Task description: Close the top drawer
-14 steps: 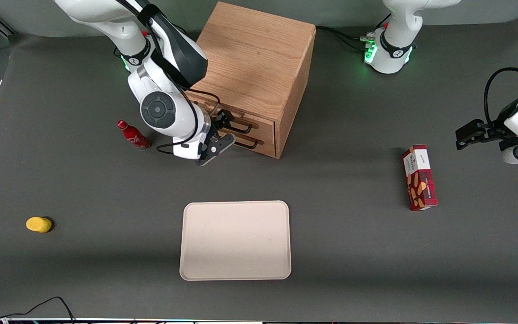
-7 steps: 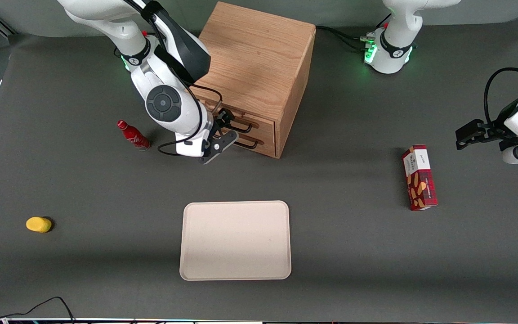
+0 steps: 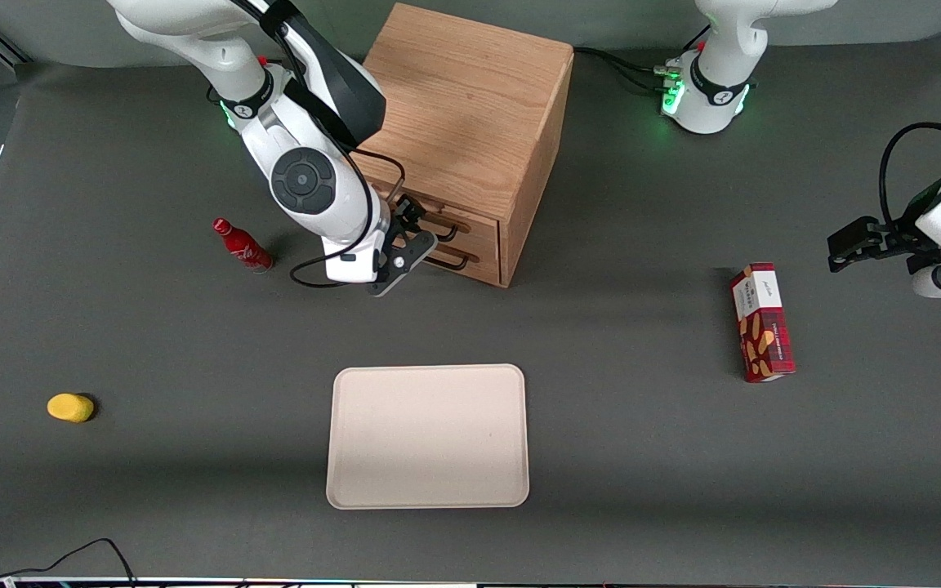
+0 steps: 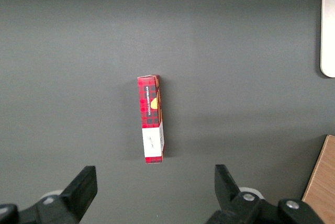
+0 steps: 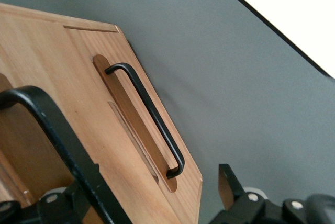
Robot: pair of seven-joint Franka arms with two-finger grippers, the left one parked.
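The gripper [image 3: 415, 231] sits directly in front of the cabinet [image 3: 470, 139], at the handle of the top drawer [image 3: 438, 222], fingers spread. The lower drawer's handle [image 5: 149, 114] projects from the cabinet front just below it. A red bottle [image 3: 242, 245] stands near the cabinet, toward the working arm's end of the table. A tray [image 3: 428, 435] lies nearer the front camera than the cabinet, with bare table [image 3: 642, 457] between them. A box [image 3: 761, 320] lies toward the parked arm's end.

dark grey table [image 3: 642, 457] carries: wooden cabinet [image 3: 470, 122]; nearer the camera, beige tray [image 3: 428, 435]; red bottle [image 3: 243, 245] and yellow object [image 3: 70, 407] toward working arm's end; red plaid box [image 3: 761, 321] toward parked arm's end. gripper [image 3: 405, 241] hangs at the cabinet's front.
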